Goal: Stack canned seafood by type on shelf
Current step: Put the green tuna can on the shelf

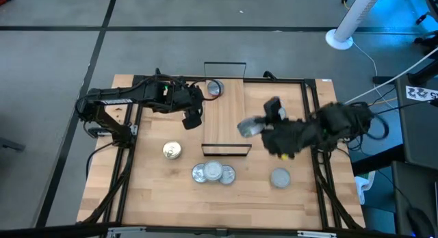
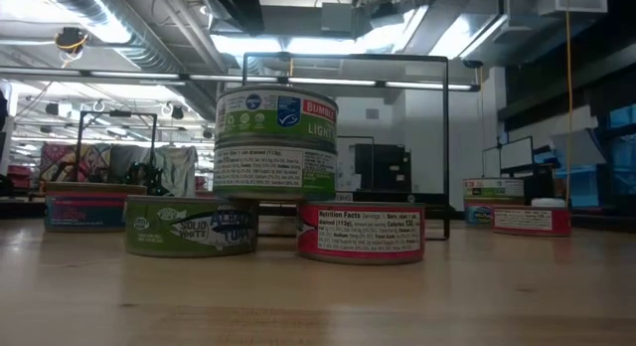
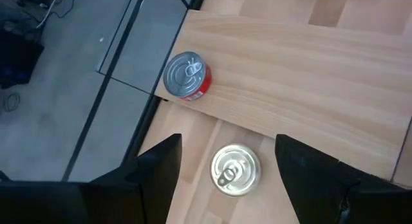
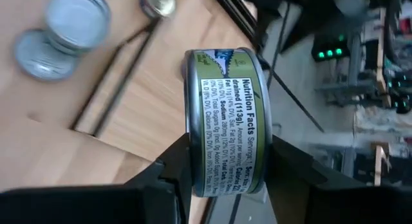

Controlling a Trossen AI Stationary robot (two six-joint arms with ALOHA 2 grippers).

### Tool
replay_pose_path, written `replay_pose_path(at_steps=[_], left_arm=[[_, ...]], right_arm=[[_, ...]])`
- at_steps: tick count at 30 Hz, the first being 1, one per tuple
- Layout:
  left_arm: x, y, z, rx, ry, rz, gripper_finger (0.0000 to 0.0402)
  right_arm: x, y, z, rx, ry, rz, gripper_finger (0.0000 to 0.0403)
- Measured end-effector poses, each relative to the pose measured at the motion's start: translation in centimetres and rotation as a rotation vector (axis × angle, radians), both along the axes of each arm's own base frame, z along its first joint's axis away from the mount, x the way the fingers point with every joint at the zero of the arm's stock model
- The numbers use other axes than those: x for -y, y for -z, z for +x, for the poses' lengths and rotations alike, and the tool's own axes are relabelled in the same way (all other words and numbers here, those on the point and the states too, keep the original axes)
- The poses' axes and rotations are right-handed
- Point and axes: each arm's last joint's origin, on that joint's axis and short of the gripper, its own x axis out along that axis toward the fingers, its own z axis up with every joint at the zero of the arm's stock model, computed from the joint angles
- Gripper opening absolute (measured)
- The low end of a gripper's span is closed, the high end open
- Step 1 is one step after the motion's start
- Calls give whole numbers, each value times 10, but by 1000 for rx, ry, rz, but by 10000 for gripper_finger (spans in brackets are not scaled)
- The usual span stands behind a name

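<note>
Your right gripper (image 4: pixel 222 163) is clamped on a green-labelled tin (image 4: pixel 225 121), held on its edge between the two fingers with the nutrition panel facing the wrist camera. From above you see that tin (image 1: pixel 248 126) in the air at the right edge of the shelf (image 1: pixel 226 115), near the shelf's front wire frame (image 1: pixel 226 151).

Your left gripper (image 3: pixel 225 169) hangs with its fingers spread and nothing between them. It sits over the counter (image 1: pixel 150 190) just left of the shelf's far end. Directly below it, in the left wrist view, a silver-topped tin (image 3: pixel 236 170) stands on the counter beside the shelf edge, not gripped.

On the shelf itself you have one tin only that can be seen from above — the red-sided tin (image 3: pixel 187 76), upright at the far left corner, close to the rear wire frame (image 1: pixel 225 63).

The rest of the tins are off the shelf, on the counter:
- a gold-topped tin (image 1: pixel 172 151) left of the shelf's front end
- a cluster of four silver-topped tins (image 1: pixel 213 173) just in front of the front wire frame — the low view shows it as two green-labelled tins, one on the other, stacked on top of a green tin (image 2: pixel 192 227) and a red-labelled tin (image 2: pixel 361 232), which stand side by side
- a single grey-topped tin (image 1: pixel 280 177) further right, in front of your right arm

Every tin in view is closed, with its lid on
</note>
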Motion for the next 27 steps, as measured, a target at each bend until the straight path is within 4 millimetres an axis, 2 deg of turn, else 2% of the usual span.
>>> replay_pose_path(at_steps=[4, 8, 11, 15, 22, 27], left_arm=[[-4, 0, 0, -13, 6, 9, 246], [-7, 0, -1, -13, -3, 10, 246], [-7, 0, -1, -16, 1, 12, 246], [-7, 0, -1, -16, 2, 13, 246], [-7, 0, 0, -12, 0, 11, 246], [-7, 0, 0, -11, 0, 12, 246]], right_arm=[[32, 0, -5, -25, 58, 54, 142], [64, 23, -4, -106, 146, 75, 141], [87, 49, 3, -98, 143, 83, 141], [119, 84, 10, -2, 85, 102, 141], [185, 158, 19, 62, 190, -23, 145], [215, 212, 17, 39, 218, -102, 144]])
